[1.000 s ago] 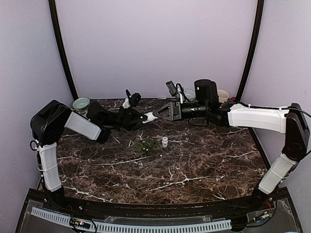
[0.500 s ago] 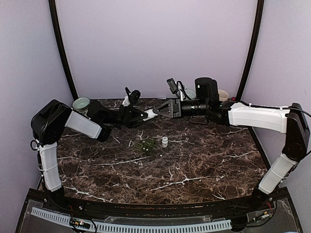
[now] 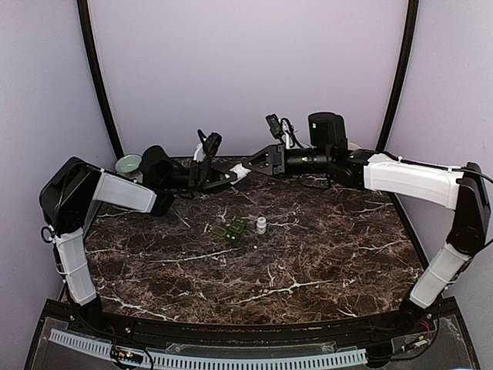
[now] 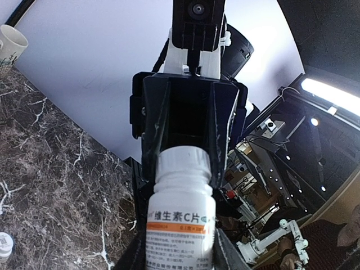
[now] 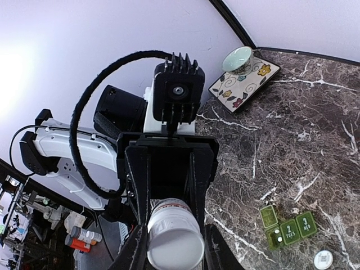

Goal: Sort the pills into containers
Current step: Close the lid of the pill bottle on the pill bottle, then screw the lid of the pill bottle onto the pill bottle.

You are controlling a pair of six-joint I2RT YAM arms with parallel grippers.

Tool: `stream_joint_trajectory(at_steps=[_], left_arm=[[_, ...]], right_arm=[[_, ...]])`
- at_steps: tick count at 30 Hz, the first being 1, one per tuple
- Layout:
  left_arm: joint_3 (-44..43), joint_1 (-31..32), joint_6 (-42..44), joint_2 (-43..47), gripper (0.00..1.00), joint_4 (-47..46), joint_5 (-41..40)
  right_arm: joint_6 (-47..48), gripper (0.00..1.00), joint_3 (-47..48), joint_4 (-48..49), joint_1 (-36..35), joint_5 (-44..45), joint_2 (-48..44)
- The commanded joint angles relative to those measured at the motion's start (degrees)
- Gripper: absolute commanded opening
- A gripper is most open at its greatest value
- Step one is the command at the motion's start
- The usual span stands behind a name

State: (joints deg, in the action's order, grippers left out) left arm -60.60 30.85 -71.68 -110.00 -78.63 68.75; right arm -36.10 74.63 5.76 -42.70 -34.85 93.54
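A white pill bottle with an orange-striped label hangs in the air over the back of the table, held between both arms. My left gripper is shut on the bottle's body, its fingers flanking the label. My right gripper is shut on the bottle's white cap, seen end-on between its black fingers. A green pill organizer lies mid-table with one lid open; two small white pills show in a compartment.
A small white container stands right of the organizer. A teal bowl sits on a flowered tray at the back left. A cup stands back right behind the right arm. Purple walls close in the table.
Both arms have lifted the bottle together, carrying it upward and a little toward the back wall. Both grips stay the same.
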Motion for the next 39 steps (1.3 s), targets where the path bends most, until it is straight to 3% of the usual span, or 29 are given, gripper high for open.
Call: stream_joint_trajectory(at_steps=[1, 7, 17, 27, 39], left_arm=[[-3.0, 3.9, 8.2, 3.6, 0.18, 14.4, -1.8], [-4.9, 3.9, 18.4, 6.6, 0.18, 28.7, -1.7], [-7.2, 3.9, 28.6, 9.8, 0.18, 42.7, -4.0], [-6.7, 3.9, 24.5, 9.1, 0.18, 33.8, -4.3], [-6.2, 3.7, 7.5, 4.3, 0.18, 12.0, -1.9]], right_arm=[[0.6, 0.0, 2.3, -0.8, -4.2, -2.6, 2.5], [2.6, 0.0, 3.8, -5.5, -4.6, -1.1, 2.6], [1.8, 0.0, 3.4, -5.9, -4.7, -0.3, 2.3], [-2.0, 0.0, 5.3, -3.7, -4.5, -4.5, 4.9], [-3.3, 0.0, 4.8, 0.5, -4.0, -9.4, 4.7]])
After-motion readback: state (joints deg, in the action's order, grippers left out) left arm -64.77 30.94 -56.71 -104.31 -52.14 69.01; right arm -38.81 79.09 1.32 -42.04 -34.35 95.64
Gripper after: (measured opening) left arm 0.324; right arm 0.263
